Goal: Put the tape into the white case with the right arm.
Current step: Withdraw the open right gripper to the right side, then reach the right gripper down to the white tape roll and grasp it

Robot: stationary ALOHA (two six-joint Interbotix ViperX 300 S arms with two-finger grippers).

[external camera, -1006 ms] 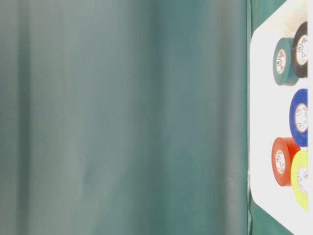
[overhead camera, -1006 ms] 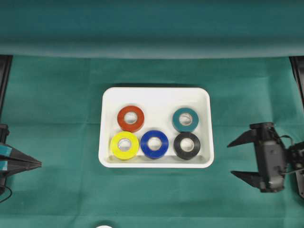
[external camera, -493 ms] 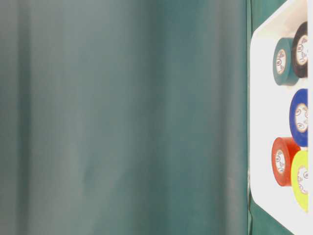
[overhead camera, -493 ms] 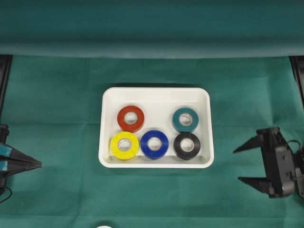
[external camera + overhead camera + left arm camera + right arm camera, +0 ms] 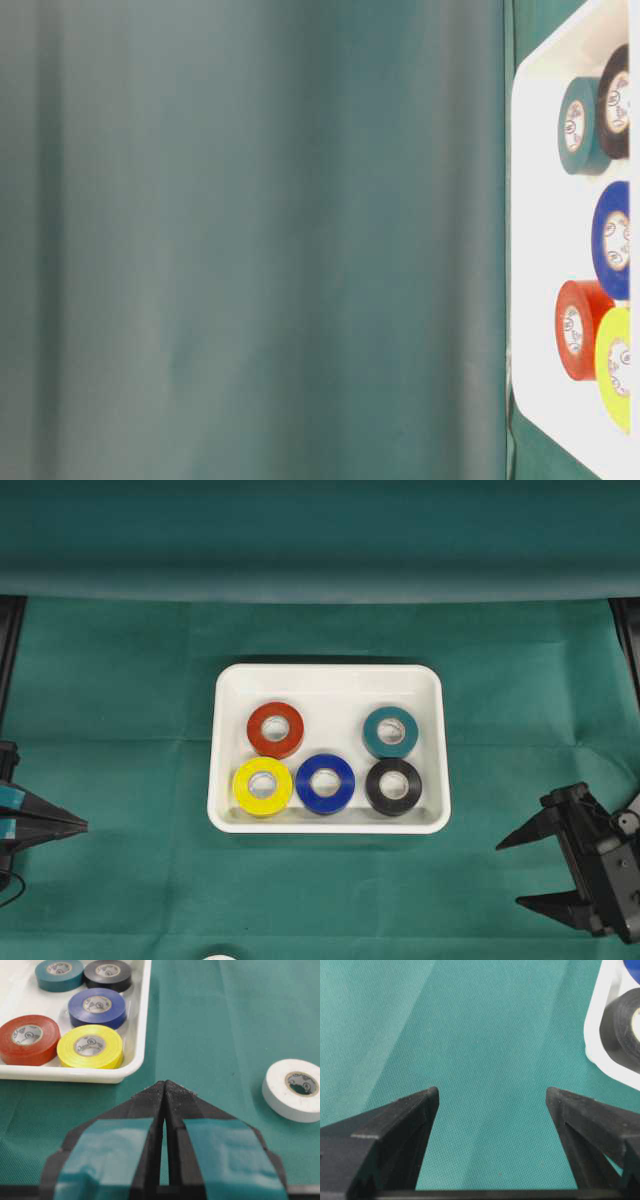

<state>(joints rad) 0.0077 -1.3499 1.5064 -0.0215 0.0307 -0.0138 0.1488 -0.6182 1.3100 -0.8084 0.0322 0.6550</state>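
The white case (image 5: pixel 328 672) sits mid-table and holds red (image 5: pixel 256 730), teal (image 5: pixel 372 732), yellow (image 5: pixel 243 786), blue (image 5: pixel 306 784) and black (image 5: pixel 376 787) tape rolls lying flat. A white tape roll (image 5: pixel 278 1091) lies on the cloth outside the case; in the overhead view only its top edge (image 5: pixel 218 957) shows at the bottom border. My all-black right gripper (image 5: pixel 508 875) is open and empty over bare cloth, to the right of and below the case. In its wrist view the fingertips (image 5: pixel 491 1092) stand wide apart. My left gripper (image 5: pixel 85 826), with light-blue bands, is shut and empty at the far left.
Green cloth covers the table, with a raised fold across the back (image 5: pixel 320 580). Black frame parts stand at the far left (image 5: pixel 10 630) and far right (image 5: pixel 628 630) edges. The case rim (image 5: pixel 594 1020) and black roll (image 5: pixel 622 1025) show at the right wrist view's upper right.
My right gripper has drawn back toward the lower right corner of the overhead view, away from the case, staying open and empty. The left gripper and the tapes have not moved.
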